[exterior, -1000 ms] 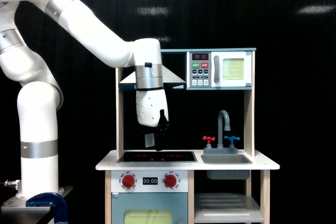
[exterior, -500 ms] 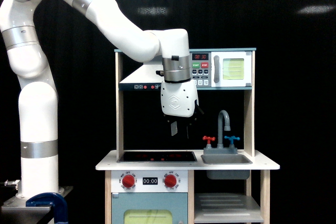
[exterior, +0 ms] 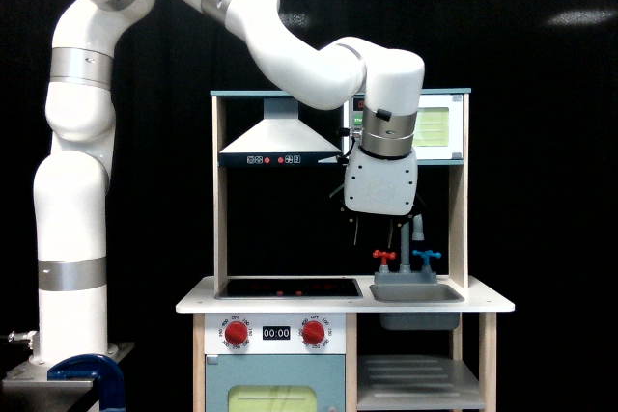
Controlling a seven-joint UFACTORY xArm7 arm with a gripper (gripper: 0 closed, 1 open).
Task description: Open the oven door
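The arm [exterior: 145, 65] rises from its base at the exterior view's left, bends over the top and reaches across the front of the toy kitchen [exterior: 343, 267], so its white wrist housing covers the left side of the microwave. The gripper [exterior: 379, 232] hangs below that housing, pointing down into the dark open bay between the hood and the counter; its fingers [exterior: 358, 231] show as thin dark prongs standing apart, holding nothing. There is free room under them down to the sink [exterior: 415, 291], with the grey faucet [exterior: 417, 231] just beside the gripper toward the exterior view's right and the red tap [exterior: 384, 257] and blue tap [exterior: 425, 257] below it. The hob [exterior: 288, 288] lies clear at the left of the counter, beneath the grey hood [exterior: 280, 137]. On the front panel two red knobs [exterior: 237, 333] flank a small display reading 00:00 [exterior: 276, 333], with tiny OFF markings around the knobs. The microwave door [exterior: 435, 127] sits up on the shelf at the right, closed, its pale yellow-green window showing past the wrist, which hides its handle and left edge. The blue lower door [exterior: 275, 388] with its wide yellow window runs off the bottom edge. Behind everything hangs a black curtain [exterior: 541, 190], and a blue clamp [exterior: 92, 373] grips the arm's base plate.
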